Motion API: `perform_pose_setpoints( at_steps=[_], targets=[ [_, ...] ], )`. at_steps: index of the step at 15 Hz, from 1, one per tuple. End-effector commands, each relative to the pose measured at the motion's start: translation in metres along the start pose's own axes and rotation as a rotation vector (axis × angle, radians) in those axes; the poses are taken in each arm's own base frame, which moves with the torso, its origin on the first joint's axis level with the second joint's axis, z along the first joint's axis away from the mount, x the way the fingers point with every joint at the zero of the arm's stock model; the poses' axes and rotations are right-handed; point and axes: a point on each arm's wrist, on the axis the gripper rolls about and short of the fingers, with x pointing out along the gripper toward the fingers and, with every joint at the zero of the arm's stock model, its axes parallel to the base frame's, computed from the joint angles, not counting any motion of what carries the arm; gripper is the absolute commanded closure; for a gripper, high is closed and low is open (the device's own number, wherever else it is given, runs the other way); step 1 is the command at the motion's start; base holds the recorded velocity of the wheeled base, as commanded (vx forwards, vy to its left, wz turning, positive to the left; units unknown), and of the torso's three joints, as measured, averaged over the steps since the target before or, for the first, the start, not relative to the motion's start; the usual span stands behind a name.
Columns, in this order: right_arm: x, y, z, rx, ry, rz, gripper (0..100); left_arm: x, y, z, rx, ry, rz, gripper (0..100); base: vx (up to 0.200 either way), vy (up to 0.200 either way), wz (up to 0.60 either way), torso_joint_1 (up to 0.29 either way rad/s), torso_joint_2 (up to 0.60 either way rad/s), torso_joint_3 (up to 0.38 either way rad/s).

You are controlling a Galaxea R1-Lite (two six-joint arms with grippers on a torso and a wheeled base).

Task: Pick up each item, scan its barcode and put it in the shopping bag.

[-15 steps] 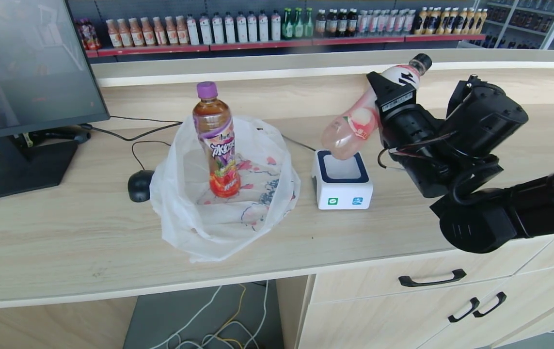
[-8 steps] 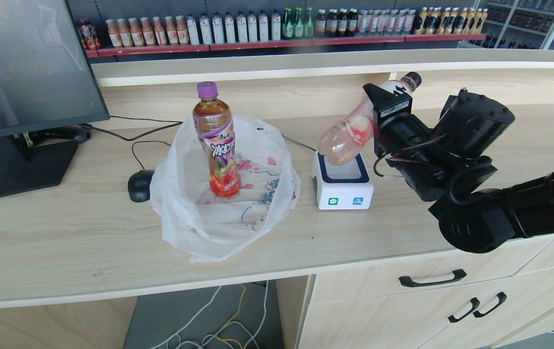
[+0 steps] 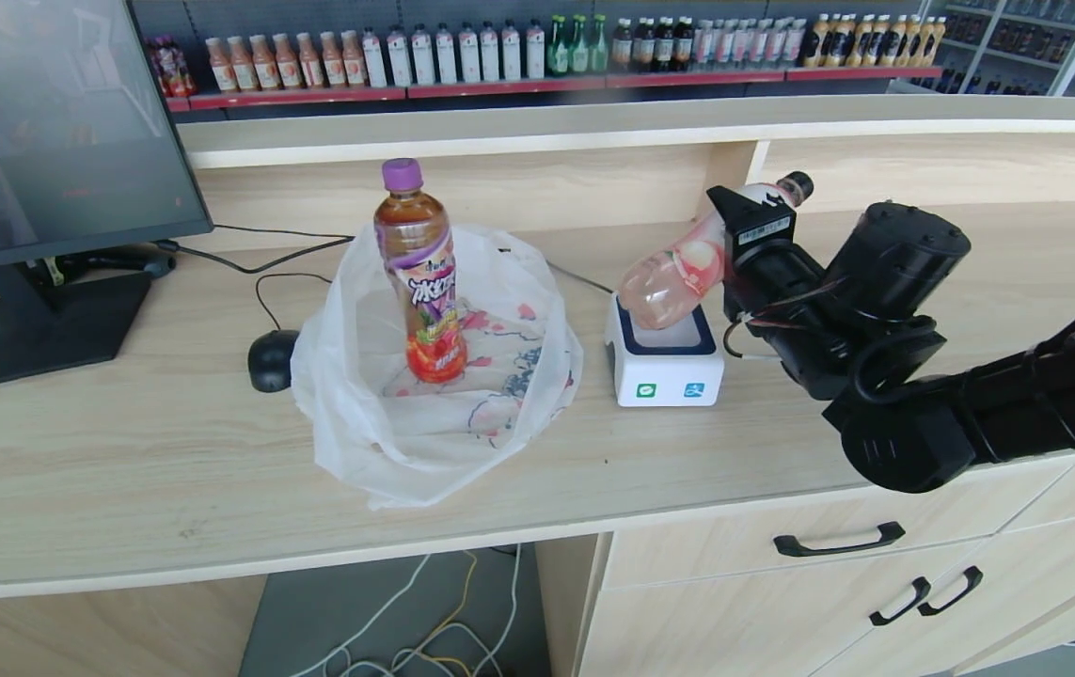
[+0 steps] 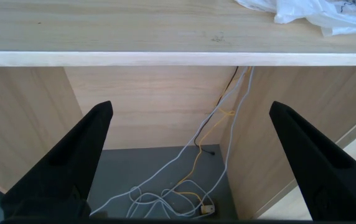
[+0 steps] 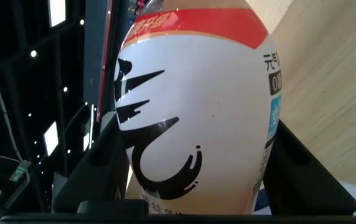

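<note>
Right gripper [image 3: 742, 226]: jaws clamped on clear plastic bottle of pink drink [image 3: 678, 273], slanted, base jutting past the jaws just above white box scanner [image 3: 664, 371], presumably for barcode reading.
Left of scanner: white plastic shopping bag [image 3: 349, 376]; purple-capped tea bottle [image 3: 419, 273] upright inside, likely crowding entry.
Left gripper [image 4: 190, 162]: jaws spread, empty.

the right arm [image 3: 998, 414] is mostly matte black: a thick tubular forearm, a rounded elbow housing with small slots in its face, and a drum-shaped wrist joint [image 3: 904, 254]. thin red and black cables [image 3: 786, 299] loop loose between the wrist and the right gripper [image 3: 733, 226], whose boxy body carries a white sticker [image 3: 765, 231] with dark print. the left gripper [image 4: 190, 155] has two plain black fingers [image 4: 72, 168], wedge-shaped and tapering to blunt tips.
</note>
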Motion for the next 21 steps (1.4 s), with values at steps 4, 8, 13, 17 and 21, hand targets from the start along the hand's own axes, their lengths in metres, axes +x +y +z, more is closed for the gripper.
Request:
perform_pose_setpoints(
  at_steps=[4,8,13,17,21],
  targets=[
    [0.0014,-0.0082,-0.0036,0.017,0.007,-0.018,100,0.0000,0.0000,0.0000,0.000,-0.001,0.000,0,0.000,0.000,0.00,0.000,0.00,0.000],
    [0.0010,-0.0087,-0.0030,0.019,0.006,-0.021,100,0.0000,0.0000,0.0000,0.000,-0.001,0.000,0,0.000,0.000,0.00,0.000,0.00,0.000],
    [0.0011,-0.0097,-0.0042,0.020,0.009,-0.023,100,0.0000,0.0000,0.0000,0.000,-0.001,0.000,0,0.000,0.000,0.00,0.000,0.00,0.000],
    [0.0012,-0.0107,-0.0040,0.021,0.008,-0.025,100,0.0000,0.0000,0.0000,0.000,-0.001,0.000,0,0.000,0.000,0.00,0.000,0.00,0.000],
    [0.0010,-0.0075,-0.0038,0.023,0.007,-0.014,100,0.0000,0.0000,0.0000,0.000,-0.001,0.000,0,0.000,0.000,0.00,0.000,0.00,0.000]
  ],
)
